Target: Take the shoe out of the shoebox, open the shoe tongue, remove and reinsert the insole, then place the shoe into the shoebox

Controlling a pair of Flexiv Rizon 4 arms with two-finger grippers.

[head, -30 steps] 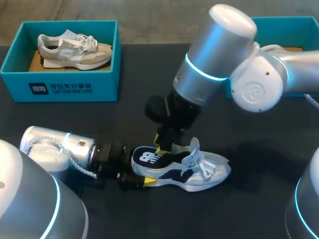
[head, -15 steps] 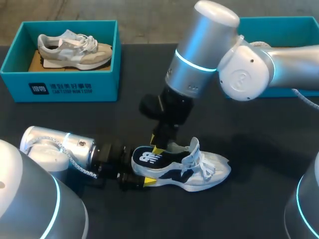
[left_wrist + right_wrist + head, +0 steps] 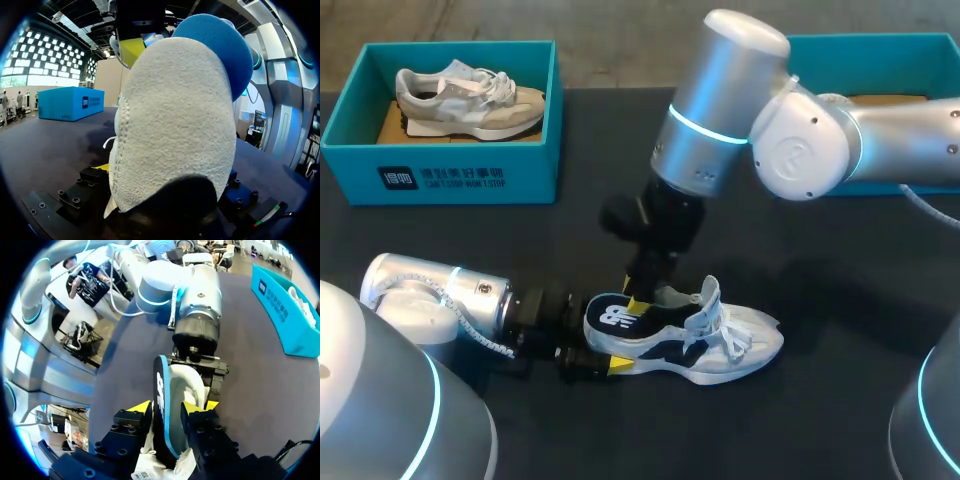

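The counter [image 3: 840,330] is a dark, matte surface. 2 teal shoeboxes stand along its far edge. The left shoebox [image 3: 440,175] has dark print on its front wall and holds 1 grey-and-white sneaker [image 3: 470,95]. The right shoebox [image 3: 880,45] is mostly hidden behind the right arm.

The shoe [image 3: 670,345], navy and white with a large white logo on its heel side, lies near the counter's front middle, well apart from both boxes. Its toe points right and its tongue stands up.

The left claw [image 3: 602,340] comes in low from the left and is clamped on the shoe's heel, which fills the left wrist view.

The right claw [image 3: 166,407] is down at the shoe's heel collar. I cannot tell whether it grips anything.
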